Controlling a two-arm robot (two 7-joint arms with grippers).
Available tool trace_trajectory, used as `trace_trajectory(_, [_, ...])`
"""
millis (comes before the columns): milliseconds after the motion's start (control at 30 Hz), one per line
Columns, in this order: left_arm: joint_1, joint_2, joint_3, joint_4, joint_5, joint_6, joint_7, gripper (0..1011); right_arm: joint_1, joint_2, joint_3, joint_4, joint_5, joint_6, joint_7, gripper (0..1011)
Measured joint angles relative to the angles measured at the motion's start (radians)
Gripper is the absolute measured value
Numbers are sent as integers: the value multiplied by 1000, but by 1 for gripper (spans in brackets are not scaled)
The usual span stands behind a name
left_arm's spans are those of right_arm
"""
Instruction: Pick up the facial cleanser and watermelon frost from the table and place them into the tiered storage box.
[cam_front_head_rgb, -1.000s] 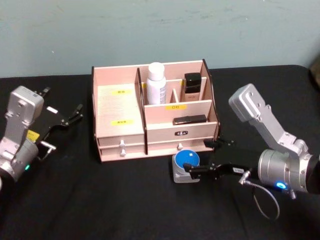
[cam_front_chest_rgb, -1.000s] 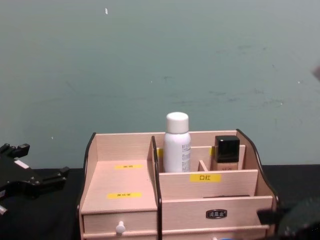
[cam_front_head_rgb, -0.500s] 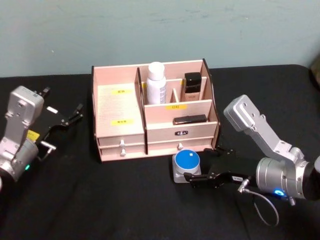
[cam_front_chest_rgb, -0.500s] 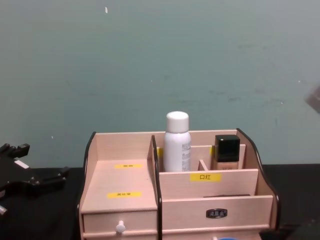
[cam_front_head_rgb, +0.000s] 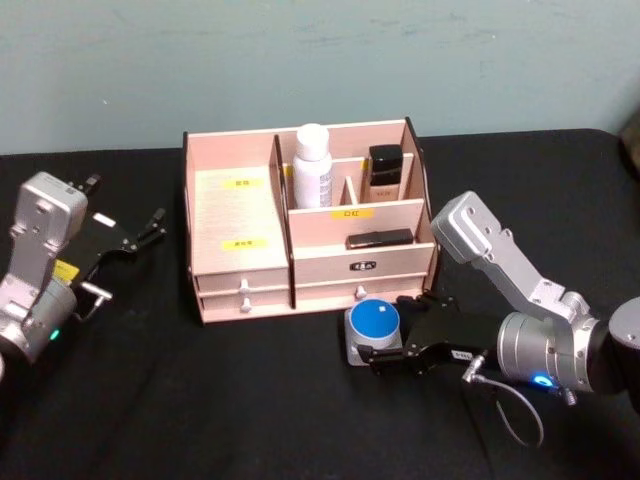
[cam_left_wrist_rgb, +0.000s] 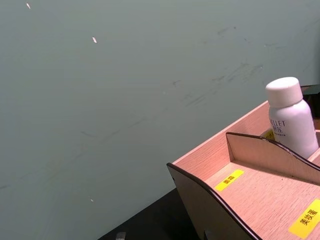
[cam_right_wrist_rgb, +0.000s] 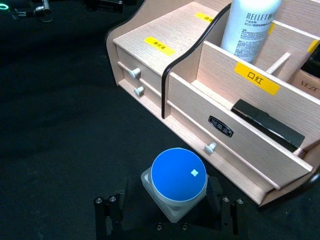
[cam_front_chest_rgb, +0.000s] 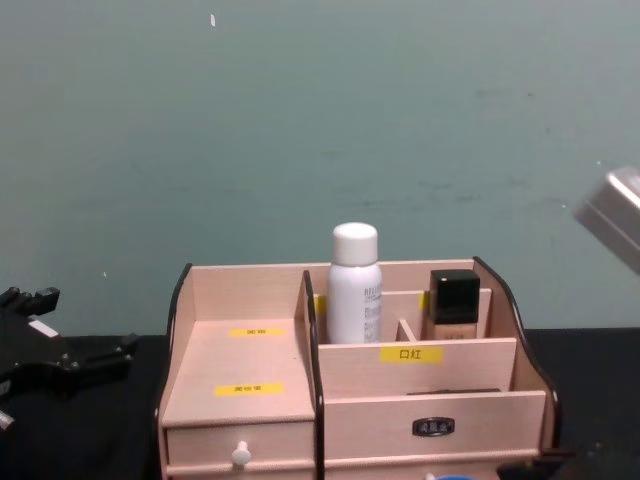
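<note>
- Two things could spoil this grasp. The right gripper (cam_front_head_rgb: 392, 332) sits low around the jar (cam_front_head_rgb: 372, 324), which I take for the watermelon frost. Its fingers (cam_right_wrist_rgb: 112, 215) are spread on either side of the square base and not yet pinching.
- One finger looks closer to the jar than the other in the right wrist view. Closing from there would likely shove the jar across the table (cam_front_head_rgb: 200, 420) or twist it before both pads bite.
- The jar stands on the table just in front of the box (cam_front_head_rgb: 232, 210), near the right drawer's knob (cam_right_wrist_rgb: 210, 147). A lift that swings forward too early could knock the front wall or the knob.
- A white bottle (cam_front_head_rgb: 313, 165), probably the cleanser, stands upright in a rear compartment. A low carry over the tiers could clip it.
- The right arm reaches in from the robot's right, forearm low and nearly level over the table, with the gripper pointing left at the jar.
- The left gripper (cam_front_head_rgb: 150, 228) is parked well to the left of the box, fingers apart and holding nothing.
</note>
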Motion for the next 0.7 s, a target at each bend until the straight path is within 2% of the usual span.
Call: trace_trajectory(700, [0, 0, 0, 0, 0, 0, 0, 1010, 17, -24, -12, 30, -37, -6, 10, 1000])
